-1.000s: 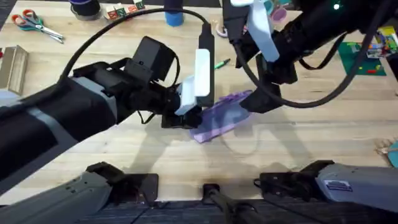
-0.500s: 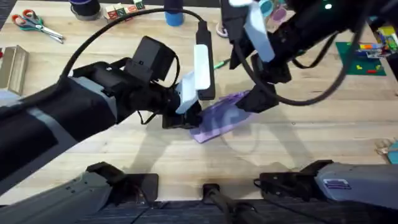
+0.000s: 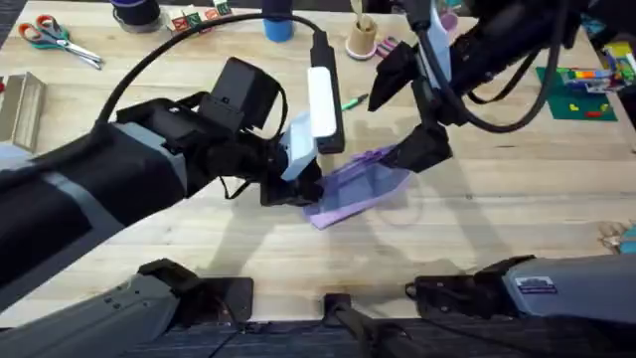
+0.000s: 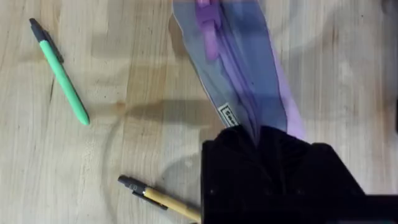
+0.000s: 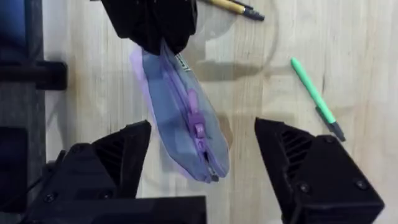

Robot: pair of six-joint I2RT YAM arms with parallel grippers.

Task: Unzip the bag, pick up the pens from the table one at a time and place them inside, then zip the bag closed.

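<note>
I see the bag (image 5: 180,118) lying on the table (image 3: 497,229), its long axis running from my left gripper (image 4: 273,180) toward the right gripper (image 5: 205,180). The left jaws are pressed together on the end with the label, pinching the fabric. The right jaws are spread wide, touching nothing, and the zipper pull (image 5: 198,129) lies just ahead between them, so this arm is nearer to it. The green pen (image 5: 314,98) and the yellow pen (image 4: 163,200) lie beside the bag.
</note>
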